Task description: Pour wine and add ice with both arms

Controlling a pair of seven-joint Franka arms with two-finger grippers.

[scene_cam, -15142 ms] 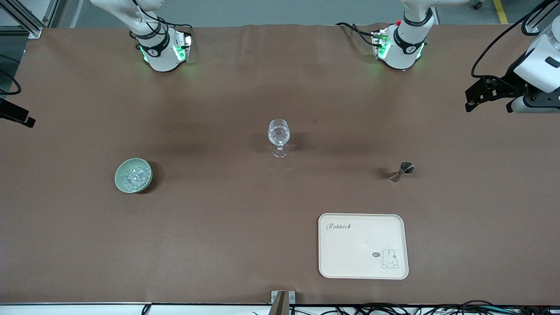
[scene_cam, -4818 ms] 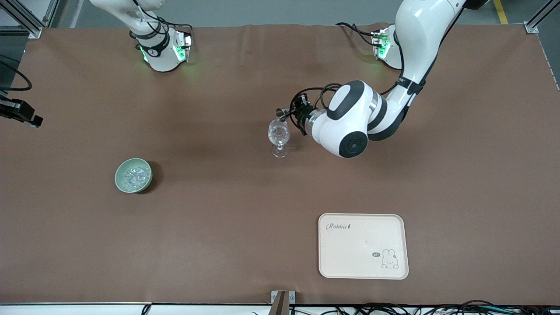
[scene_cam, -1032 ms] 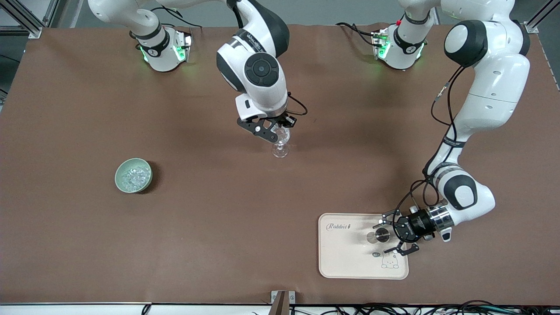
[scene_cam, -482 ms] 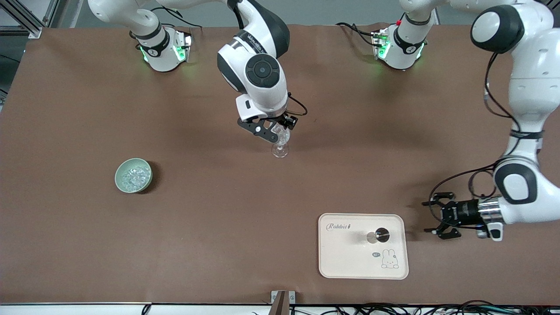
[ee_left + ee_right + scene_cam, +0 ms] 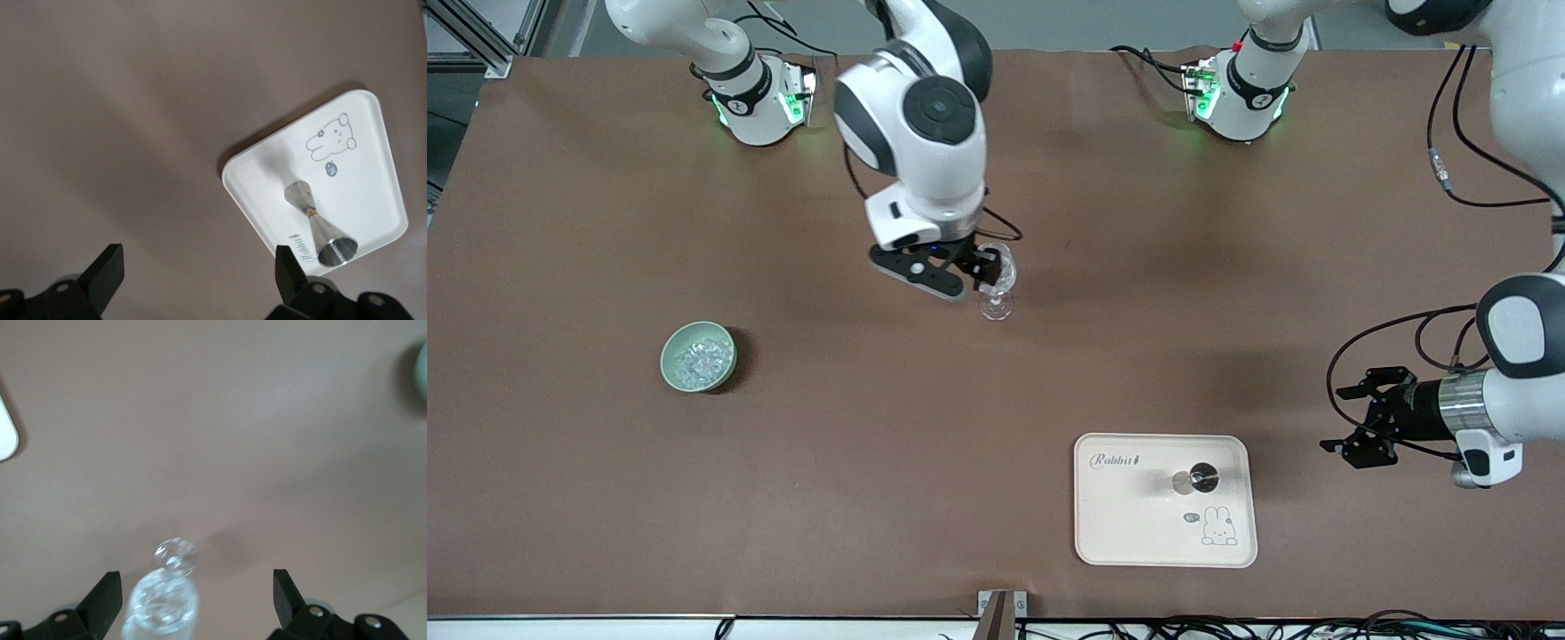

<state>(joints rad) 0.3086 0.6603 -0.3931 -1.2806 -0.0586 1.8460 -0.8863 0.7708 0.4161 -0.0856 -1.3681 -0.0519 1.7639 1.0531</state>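
The right gripper [image 5: 960, 276] hangs just beside the stemmed glass [image 5: 997, 283], fingers apart and empty. The ice [image 5: 697, 356] lies in the green bowl [image 5: 671, 373], toward the right arm's end from the glass. The left gripper [image 5: 1356, 418], fingers spread, hovers over bare worktop [image 5: 871, 462] near the tray [image 5: 1120, 524] holding the jigger [image 5: 1197, 479].

The right arm [image 5: 911, 116] reaches out over the middle of the table, its wrist pointing down and the right gripper [image 5: 951, 271] hanging with fingers spread wide. The left arm [image 5: 1516, 356] folds low by its own end of the table, forearm level, the left gripper [image 5: 1356, 418] open too.
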